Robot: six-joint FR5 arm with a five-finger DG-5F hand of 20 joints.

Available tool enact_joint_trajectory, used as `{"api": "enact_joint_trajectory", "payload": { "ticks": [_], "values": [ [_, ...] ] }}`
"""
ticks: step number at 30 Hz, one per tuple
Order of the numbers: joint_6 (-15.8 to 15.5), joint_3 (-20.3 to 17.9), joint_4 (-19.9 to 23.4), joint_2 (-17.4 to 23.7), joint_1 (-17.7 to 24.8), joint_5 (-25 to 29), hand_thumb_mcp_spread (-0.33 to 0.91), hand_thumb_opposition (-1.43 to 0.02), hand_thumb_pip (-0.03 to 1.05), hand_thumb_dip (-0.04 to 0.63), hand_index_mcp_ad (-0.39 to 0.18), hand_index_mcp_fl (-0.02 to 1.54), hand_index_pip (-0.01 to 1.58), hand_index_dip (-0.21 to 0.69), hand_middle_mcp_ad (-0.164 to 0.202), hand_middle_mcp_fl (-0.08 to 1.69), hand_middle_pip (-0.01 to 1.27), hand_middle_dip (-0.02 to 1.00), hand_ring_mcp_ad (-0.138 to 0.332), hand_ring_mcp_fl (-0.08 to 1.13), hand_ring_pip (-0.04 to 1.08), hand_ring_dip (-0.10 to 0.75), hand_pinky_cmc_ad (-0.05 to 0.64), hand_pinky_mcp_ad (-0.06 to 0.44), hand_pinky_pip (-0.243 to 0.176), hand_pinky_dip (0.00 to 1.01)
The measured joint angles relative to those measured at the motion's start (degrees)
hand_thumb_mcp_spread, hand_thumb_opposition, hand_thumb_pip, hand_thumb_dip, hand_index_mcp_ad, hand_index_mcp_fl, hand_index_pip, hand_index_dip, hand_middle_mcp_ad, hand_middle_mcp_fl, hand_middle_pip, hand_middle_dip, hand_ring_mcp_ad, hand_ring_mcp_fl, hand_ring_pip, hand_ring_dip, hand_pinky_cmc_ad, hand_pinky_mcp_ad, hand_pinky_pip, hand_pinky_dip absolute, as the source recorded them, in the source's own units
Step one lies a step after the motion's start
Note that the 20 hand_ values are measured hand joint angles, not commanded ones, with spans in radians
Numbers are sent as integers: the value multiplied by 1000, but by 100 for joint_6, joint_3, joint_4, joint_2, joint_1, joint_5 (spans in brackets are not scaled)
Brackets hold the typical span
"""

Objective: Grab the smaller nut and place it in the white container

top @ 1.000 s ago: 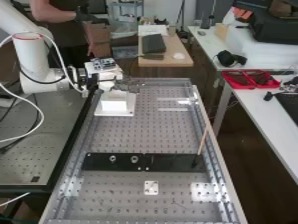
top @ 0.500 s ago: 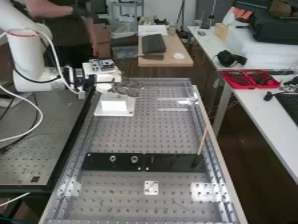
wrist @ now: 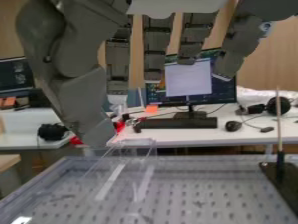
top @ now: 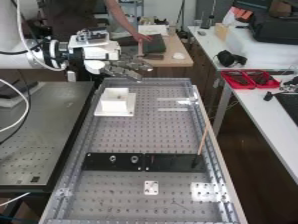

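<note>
In the high view the hand [top: 126,68] is above and beyond the white container [top: 115,103], near the bench's far end, clear of the container. The hand [wrist: 157,45] has its fingers extended and open in the wrist view, with nothing held between them and the thumb. The container stands on a white base plate; its inside cannot be made out. On the black bar [top: 174,162] stand the larger nut [top: 113,158] and, to its right, the bearing [top: 134,159].
A thin wooden stick [top: 203,142] rises from the bar's right part. Clear upright panels [wrist: 133,175] stand on the perforated bench [top: 133,132]. A small white plate [top: 151,188] lies nearer than the bar. Red trays [top: 249,79] sit on the side table.
The hand has risen from beside and over the container, and the arm's wrist has gone up and left. More of the container now shows. The larger nut and bearing have stayed in place.
</note>
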Motion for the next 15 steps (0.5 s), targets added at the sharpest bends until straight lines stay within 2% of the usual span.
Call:
{"api": "enact_joint_trajectory", "payload": {
  "ticks": [6, 12, 15],
  "values": [
    [-184, 446, -390, 186, -289, 513, 452, -869, 620, 269, -168, 21, 899, 75, 9, 162, 129, 239, 93, 9, 106, 87, 340, 244, -28, 290],
    [100, 782, -714, 240, -502, 580, 426, -840, 602, 269, -168, 19, 813, 79, 9, 164, 126, 239, 93, 3, 106, 87, 342, 244, -45, 319],
    [117, 920, -852, 269, -579, 579, 424, -822, 583, 269, -166, 17, 756, 79, 7, 145, 129, 239, 96, 0, 106, 87, 340, 244, -45, 337]
  ]
}}
